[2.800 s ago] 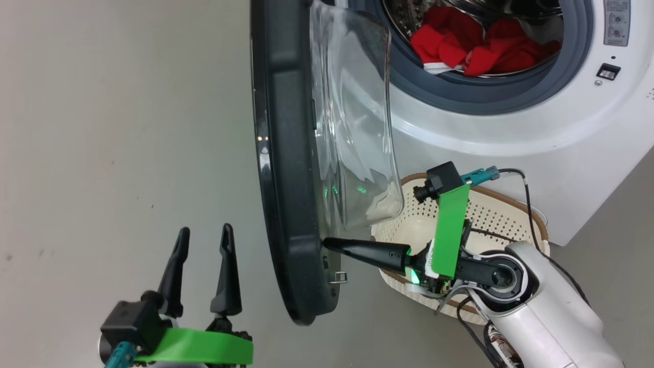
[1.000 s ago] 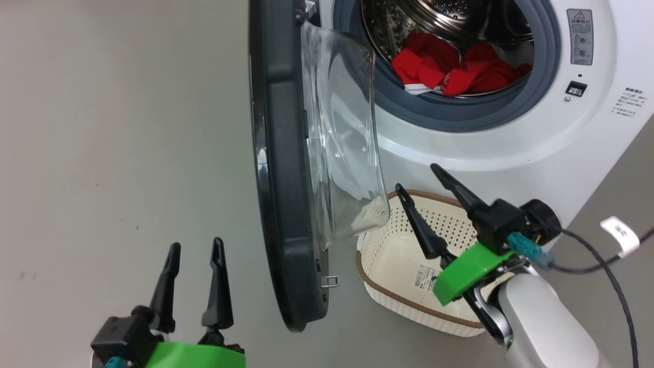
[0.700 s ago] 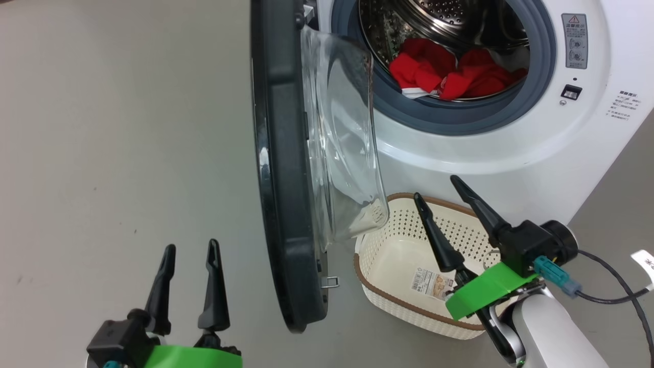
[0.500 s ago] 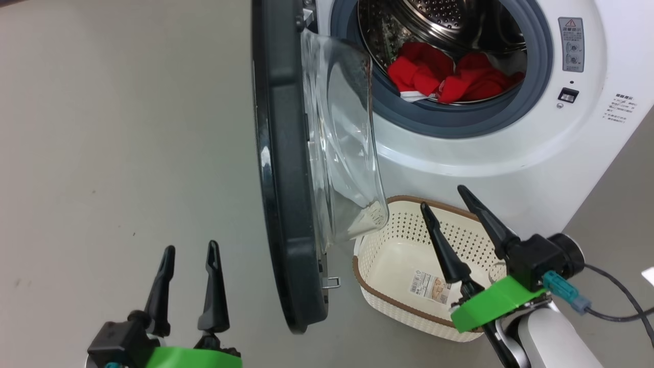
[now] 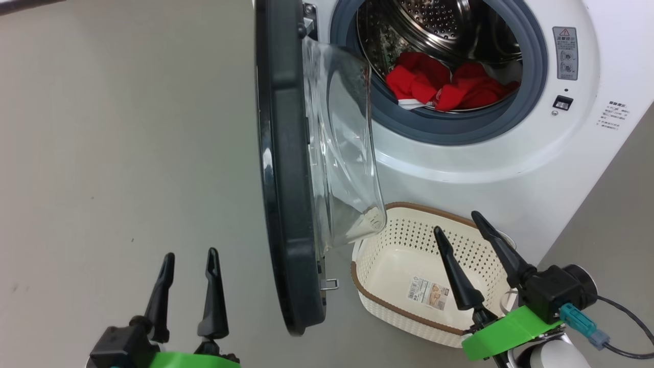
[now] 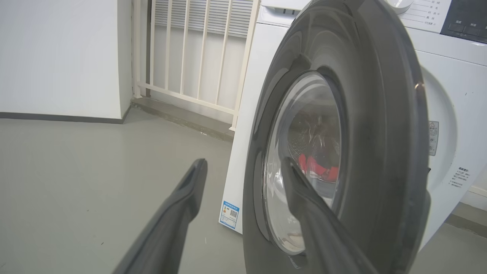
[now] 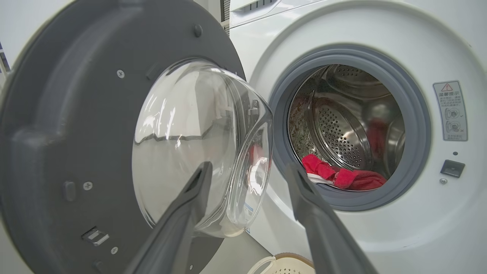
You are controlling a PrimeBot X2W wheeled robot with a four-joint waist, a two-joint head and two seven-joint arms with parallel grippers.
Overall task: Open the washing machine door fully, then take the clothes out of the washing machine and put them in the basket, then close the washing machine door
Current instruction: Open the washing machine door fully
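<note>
The washing machine [image 5: 511, 163] stands with its door [image 5: 286, 168] swung out edge-on, the clear glass bowl [image 5: 347, 148] bulging to the right. Red clothes [image 5: 444, 87] lie in the steel drum; they also appear in the right wrist view as clothes [image 7: 342, 177]. The cream basket [image 5: 409, 312] sits on the floor below the drum opening. My right gripper [image 5: 457, 221] hangs open over the basket, holding nothing. My left gripper [image 5: 190, 253] is open at the lower left, left of the door's black rim [image 6: 384, 125].
Grey floor [image 5: 127, 153] stretches wide to the left of the door. A white wall and a cream slatted railing [image 6: 190, 57] stand behind the machine. A cable [image 5: 623, 312] trails from my right wrist at the lower right.
My right gripper has drawn back from the door toward the basket's near side. The camera has tilted, showing more of the drum. The left gripper holds its place.
</note>
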